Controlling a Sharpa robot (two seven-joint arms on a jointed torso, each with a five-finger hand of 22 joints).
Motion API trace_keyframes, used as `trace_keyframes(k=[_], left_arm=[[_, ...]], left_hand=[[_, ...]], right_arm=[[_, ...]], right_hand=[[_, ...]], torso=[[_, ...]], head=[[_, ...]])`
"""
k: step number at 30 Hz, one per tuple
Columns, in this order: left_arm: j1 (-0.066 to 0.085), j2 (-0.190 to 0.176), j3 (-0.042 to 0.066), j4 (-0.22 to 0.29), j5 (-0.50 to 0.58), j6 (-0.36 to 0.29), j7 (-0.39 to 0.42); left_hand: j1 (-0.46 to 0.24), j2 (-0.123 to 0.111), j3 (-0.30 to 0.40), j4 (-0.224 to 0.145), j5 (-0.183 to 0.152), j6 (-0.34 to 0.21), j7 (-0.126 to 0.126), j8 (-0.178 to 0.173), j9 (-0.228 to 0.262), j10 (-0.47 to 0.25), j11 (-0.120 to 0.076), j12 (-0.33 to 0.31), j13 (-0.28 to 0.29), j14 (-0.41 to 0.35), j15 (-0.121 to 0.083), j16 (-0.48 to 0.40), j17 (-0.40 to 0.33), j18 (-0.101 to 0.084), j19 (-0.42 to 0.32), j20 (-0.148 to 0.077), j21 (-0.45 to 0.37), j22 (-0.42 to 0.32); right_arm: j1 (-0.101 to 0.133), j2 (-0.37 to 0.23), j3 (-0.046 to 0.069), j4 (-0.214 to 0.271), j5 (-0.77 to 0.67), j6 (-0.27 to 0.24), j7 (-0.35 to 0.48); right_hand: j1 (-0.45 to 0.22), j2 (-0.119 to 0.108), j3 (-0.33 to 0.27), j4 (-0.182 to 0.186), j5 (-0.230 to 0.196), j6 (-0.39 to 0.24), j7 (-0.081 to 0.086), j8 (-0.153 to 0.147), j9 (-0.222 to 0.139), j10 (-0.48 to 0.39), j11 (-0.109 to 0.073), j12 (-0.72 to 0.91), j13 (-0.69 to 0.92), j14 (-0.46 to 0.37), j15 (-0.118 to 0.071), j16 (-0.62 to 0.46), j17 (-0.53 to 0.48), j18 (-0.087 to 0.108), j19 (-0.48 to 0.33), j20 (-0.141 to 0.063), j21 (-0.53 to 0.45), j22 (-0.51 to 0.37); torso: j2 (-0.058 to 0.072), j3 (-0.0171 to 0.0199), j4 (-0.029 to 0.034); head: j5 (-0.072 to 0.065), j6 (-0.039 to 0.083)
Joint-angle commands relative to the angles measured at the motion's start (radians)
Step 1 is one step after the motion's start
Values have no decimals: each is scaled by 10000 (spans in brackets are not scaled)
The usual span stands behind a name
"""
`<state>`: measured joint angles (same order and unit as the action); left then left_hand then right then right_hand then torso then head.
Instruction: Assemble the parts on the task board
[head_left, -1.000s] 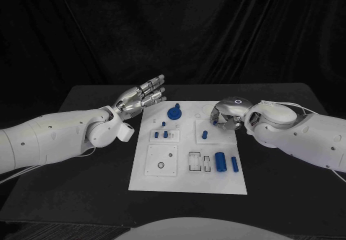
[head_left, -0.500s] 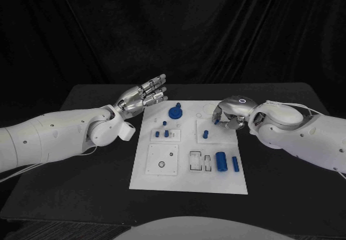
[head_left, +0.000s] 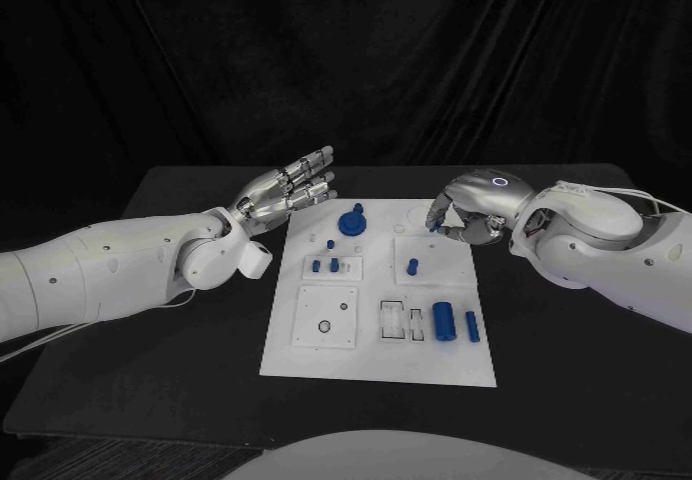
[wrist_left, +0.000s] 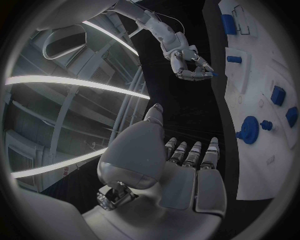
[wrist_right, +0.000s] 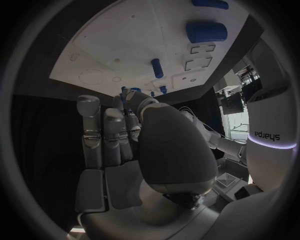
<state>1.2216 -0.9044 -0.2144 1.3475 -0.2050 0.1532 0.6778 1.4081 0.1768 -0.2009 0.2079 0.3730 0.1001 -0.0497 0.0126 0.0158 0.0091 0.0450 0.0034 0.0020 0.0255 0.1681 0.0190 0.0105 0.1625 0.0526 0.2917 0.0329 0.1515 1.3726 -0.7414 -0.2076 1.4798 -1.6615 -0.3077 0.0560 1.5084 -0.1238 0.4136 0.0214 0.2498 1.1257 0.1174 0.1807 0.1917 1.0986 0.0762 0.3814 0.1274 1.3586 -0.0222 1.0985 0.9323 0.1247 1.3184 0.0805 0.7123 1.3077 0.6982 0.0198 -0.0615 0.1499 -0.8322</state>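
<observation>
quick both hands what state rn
Left hand: open, fingers spread, holding nothing, beside the task board.
Right hand: fingers pinch a small blue part above the board's far right corner.

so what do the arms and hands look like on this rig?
Both arms are glossy white rounded shells with small dark screw holes. Left hand and right hand are silver metal with segmented fingers. The right hand's back carries a glowing ring. Thin white cables run along both forearms.

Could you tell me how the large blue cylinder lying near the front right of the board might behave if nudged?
The large blue cylinder lies on its side on the task board, so it would probably roll. It looks rigid, likely light plastic. Its smooth surface may slip.
</observation>
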Motion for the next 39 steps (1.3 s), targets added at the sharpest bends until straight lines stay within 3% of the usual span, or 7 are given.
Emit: trace_keyframes(k=[1, 12, 21, 27, 30, 36, 39], left_arm=[[-22, 28, 9, -6, 70, 113, 802], [-74, 45, 9, -36, 70, 149, 768], [-87, 47, 9, -1, 70, 106, 766], [-88, 87, 9, 0, 71, 49, 800], [-88, 105, 9, 6, 71, -7, 846], [-89, 60, 9, 58, 71, -225, 1027], [-89, 18, 9, 86, 72, -306, 1073]], left_hand=[[117, 12, 23, -58, 61, -11, 67, 49, 17, -3, 92, -2, 11, 18, 45, 67, 8, 147, 42, 2, 34, 9], [111, 32, 18, -58, 72, 5, 96, 52, 20, 5, 105, 1, 14, 19, 51, 69, 8, 144, 40, 2, 30, -8], [99, 53, 6, -54, 82, 33, 139, 58, 25, 22, 136, 6, 20, 22, 58, 75, 9, 140, 45, 2, 30, -11], [78, 58, -16, -45, 70, 42, 166, 60, 26, 29, 161, 9, 22, 16, 56, 72, 6, 135, 30, 0, 19, -56], [17, 67, -82, -6, 30, 49, 193, 61, 26, 34, 183, 10, 23, -24, -6, 44, -7, 125, -17, -19, -15, -159], [-179, 98, -344, 238, -264, -8, 161, 46, 14, 29, 186, 6, 19, -242, -398, -170, -95, 123, -324, -185, -199, -778], [-234, 94, -437, 380, -410, 59, 323, 60, 24, 13, 105, 1, 14, -255, -534, -190, -105, 140, -385, -286, -223, -918]], right_arm=[[45, -118, 4, 358, -22, -75, -208], [13, 263, 3, 1297, -22, 566, -222], [-290, 1175, 3, 1146, -25, 690, -88], [-517, 1685, 3, 835, -336, 724, -29], [-617, 1874, 3, 672, -424, 768, -41], [-792, 2155, 3, 414, -495, 880, -111], [-878, 2227, 3, 378, -506, 889, -141]], right_hand=[[-73, 13, 15, -55, -55, -26, 12, -64, -13, 286, -241, -56, 11, 0, -28, -31, 23, 157, -22, -42, 57, 773], [-82, 25, 33, -78, -76, -97, 40, -206, -53, 273, -211, -222, -33, 280, -11, 389, 534, 88, 156, -28, 507, 870], [-68, 30, 43, -99, -46, -94, 39, -234, -60, 290, -213, -250, -36, 336, -12, 474, 631, 82, 191, -27, 571, 883], [-65, 28, 47, -112, -11, -88, 41, -250, -63, 301, -211, -267, -37, 347, -11, 484, 637, 85, 198, -27, 569, 881], [-70, 22, 43, -113, -6, -85, 42, -253, -63, 306, -211, -270, -37, 349, -11, 487, 639, 82, 206, -27, 589, 885], [-89, 6, 32, -113, -2, -96, 48, -272, -69, 304, -205, -288, -40, 342, -7, 470, 615, 84, 204, -24, 575, 881], [-89, 6, 32, -113, -2, -96, 48, -272, -69, 304, -205, -288, -40, 342, -7, 470, 615, 84, 204, -24, 575, 881]], torso=[[6, 6, 7], [6, 5, 7], [3, -7, 23], [5, -6, 31], [8, -7, 36], [7, -7, 17], [8, -7, 14]], head=[[17, -17], [149, -221], [245, -388], [320, -405], [332, -405], [390, -405], [402, -405]])
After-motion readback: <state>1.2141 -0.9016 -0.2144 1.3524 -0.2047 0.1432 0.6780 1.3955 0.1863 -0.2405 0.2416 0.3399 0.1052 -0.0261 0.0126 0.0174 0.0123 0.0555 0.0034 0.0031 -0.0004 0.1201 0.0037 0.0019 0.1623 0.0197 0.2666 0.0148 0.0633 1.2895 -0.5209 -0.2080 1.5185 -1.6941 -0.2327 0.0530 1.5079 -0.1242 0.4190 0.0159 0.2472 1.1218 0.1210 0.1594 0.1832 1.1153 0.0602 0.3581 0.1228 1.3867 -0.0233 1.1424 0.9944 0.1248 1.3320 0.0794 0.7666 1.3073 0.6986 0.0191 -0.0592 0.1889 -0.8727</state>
